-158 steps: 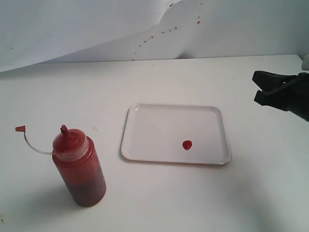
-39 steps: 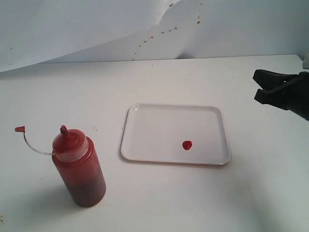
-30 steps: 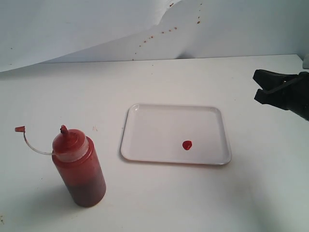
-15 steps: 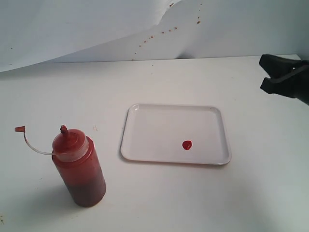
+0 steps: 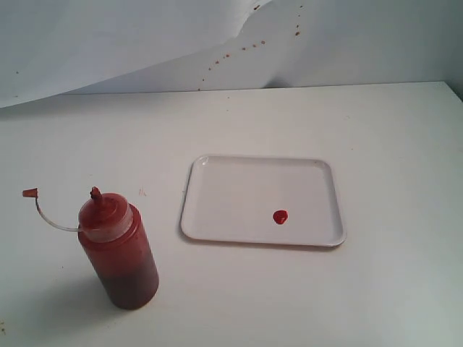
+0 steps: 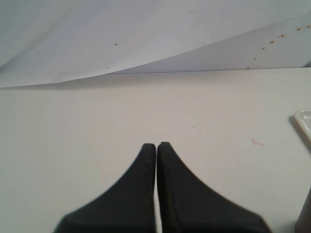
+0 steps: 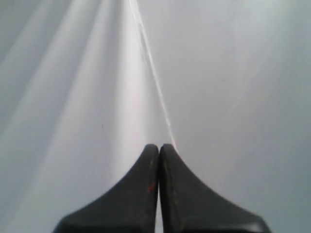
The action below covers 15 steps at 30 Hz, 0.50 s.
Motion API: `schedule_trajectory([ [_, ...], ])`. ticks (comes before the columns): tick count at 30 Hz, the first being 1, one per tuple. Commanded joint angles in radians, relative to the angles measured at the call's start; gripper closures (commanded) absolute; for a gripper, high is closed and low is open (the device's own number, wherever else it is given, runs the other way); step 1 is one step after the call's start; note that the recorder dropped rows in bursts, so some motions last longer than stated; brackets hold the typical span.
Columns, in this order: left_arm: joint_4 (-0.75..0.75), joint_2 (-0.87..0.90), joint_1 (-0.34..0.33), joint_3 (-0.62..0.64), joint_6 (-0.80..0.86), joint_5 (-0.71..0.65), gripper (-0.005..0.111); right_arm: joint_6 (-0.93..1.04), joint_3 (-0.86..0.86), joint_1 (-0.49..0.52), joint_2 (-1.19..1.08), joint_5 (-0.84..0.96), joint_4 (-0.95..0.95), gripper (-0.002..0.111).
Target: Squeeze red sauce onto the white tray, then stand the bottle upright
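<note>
The bottle stands upright at the front left of the table, dark red inside, its small red cap dangling on a thin tether. To its right lies the white tray with a small round blob of red sauce on it. Neither gripper shows in the exterior view. My left gripper is shut and empty above bare table, with the tray's corner at the picture's edge. My right gripper is shut and empty, facing the blurred white backdrop.
The white backdrop paper curves up behind the table and carries tiny red specks. A faint mark sits on the table between bottle and tray.
The right gripper, at the right edge of the exterior view a second ago, rose and withdrew to the right and has left that view. Bottle, tray and blob have not moved.
</note>
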<state>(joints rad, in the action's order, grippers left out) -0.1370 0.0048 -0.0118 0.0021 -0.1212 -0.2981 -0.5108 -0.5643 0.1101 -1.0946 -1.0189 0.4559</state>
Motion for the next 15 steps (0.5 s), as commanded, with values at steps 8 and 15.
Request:
schedule_trajectory([
  [8,0.000,-0.005,-0.001,-0.002,-0.001,0.009,0.105,0.025,0.006,0.009,0.299,0.036,-0.078,0.108],
  [15,0.000,-0.005,-0.001,-0.002,-0.001,0.009,0.105,0.261,0.008,0.009,0.432,0.834,-0.192,0.108],
])
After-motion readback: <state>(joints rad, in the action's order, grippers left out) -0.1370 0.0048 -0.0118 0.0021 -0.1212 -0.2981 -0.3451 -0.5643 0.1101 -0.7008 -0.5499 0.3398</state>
